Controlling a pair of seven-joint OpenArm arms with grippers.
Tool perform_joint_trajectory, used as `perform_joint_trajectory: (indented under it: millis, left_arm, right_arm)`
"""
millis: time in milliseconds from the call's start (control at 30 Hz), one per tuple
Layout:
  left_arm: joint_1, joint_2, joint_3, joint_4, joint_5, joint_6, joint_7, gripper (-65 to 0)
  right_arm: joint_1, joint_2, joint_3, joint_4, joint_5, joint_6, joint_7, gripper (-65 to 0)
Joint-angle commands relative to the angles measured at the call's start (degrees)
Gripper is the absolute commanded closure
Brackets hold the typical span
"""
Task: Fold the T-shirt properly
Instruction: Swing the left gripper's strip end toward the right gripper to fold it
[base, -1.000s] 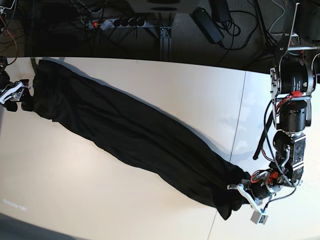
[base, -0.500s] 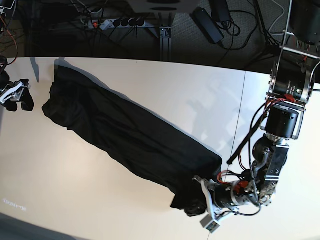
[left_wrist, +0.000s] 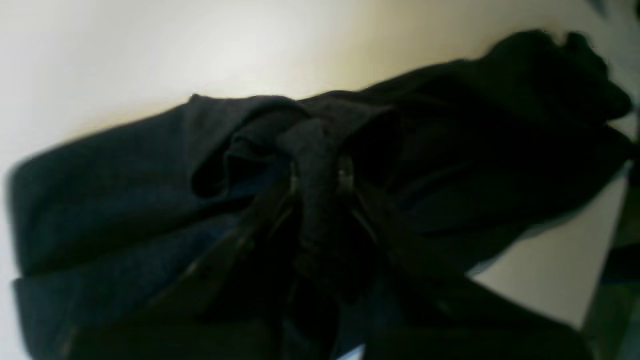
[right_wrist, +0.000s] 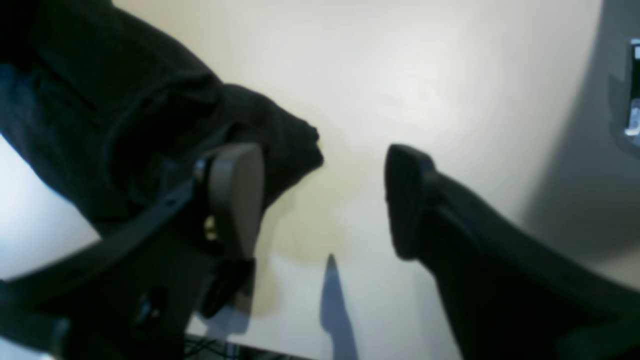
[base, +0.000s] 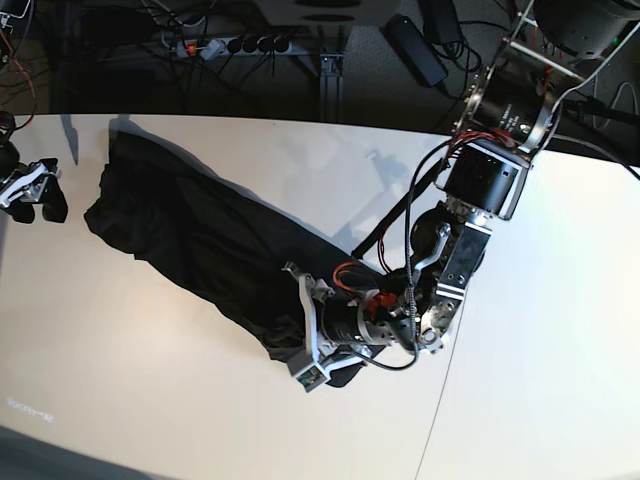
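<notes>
Left tool (base: 300, 335) is clamping the T-shirt (base: 200, 245) hem at six o'clock, right tool (right_wrist: 322, 200) gaping empty at nine; thin fabric is risking bunching on the surface (base: 150, 400).

My left end effector (base: 300, 325) is clamped on fabric, arm stretched inward; my right end effector (right_wrist: 325, 200) gapes wide.

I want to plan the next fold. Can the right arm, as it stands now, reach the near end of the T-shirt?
Probably yes. The right gripper is open, and the T-shirt ends just beside it on bare table, with nothing between them.
</notes>
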Motion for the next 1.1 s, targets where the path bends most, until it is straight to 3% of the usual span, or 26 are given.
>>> perform_joint_trajectory:
  millis: [0,200,300,333,367,467,633,933,1067]
  left_arm:
    - [-1.05,0.72,-0.31,0.98,-1.01,0.0,-1.4,0.0]
    - [2.62,3.3,-0.31,0.98,-1.64,-0.22,-1.38,-0.3]
    - [3.76,4.28,-0.24,0.98,-1.25,-0.2,-1.4,-31.3]
    - [3.89,4.46,-0.24,0.98,-1.25,-0.15,-1.42,-38.6]
    - [3.89,4.61,-0.24,0.98,-1.27,-0.15,-1.33,-41.7]
    - [3.48,5.2,-0.26,1.03,-1.4,0.24,0.87,-42.0]
    - [1.73,4.83,-0.37,3.5,-3.02,0.24,5.51,-41.9]
    - [0.37,3.76,-0.42,4.92,-2.89,0.22,7.17,-41.9]
    - [-0.5,3.74,-0.42,4.92,-2.47,0.22,7.17,-41.9]
  right_arm:
    - [0.42,1.29,0.76,0.79,0.61,3.52,1.31,-38.6]
    - [0.42,1.27,0.76,0.79,0.63,3.5,1.31,-38.6]
    - [0.39,1.18,0.76,0.79,0.68,3.5,0.87,-38.6]
    - [0.42,1.01,0.76,0.79,0.9,3.48,0.28,-38.6]
    - [0.42,0.68,0.76,0.76,1.7,3.48,-0.68,-38.6]
    - [0.22,-1.14,0.94,0.79,6.27,3.52,-3.89,-38.7]
    - [-0.04,-7.43,1.33,0.79,11.37,3.56,-4.74,-38.8]
    - [0.0,-19.74,3.45,0.79,10.86,3.56,-3.8,-38.8]
    - [0.09,-22.16,8.35,0.79,10.99,3.56,-3.63,-38.8]
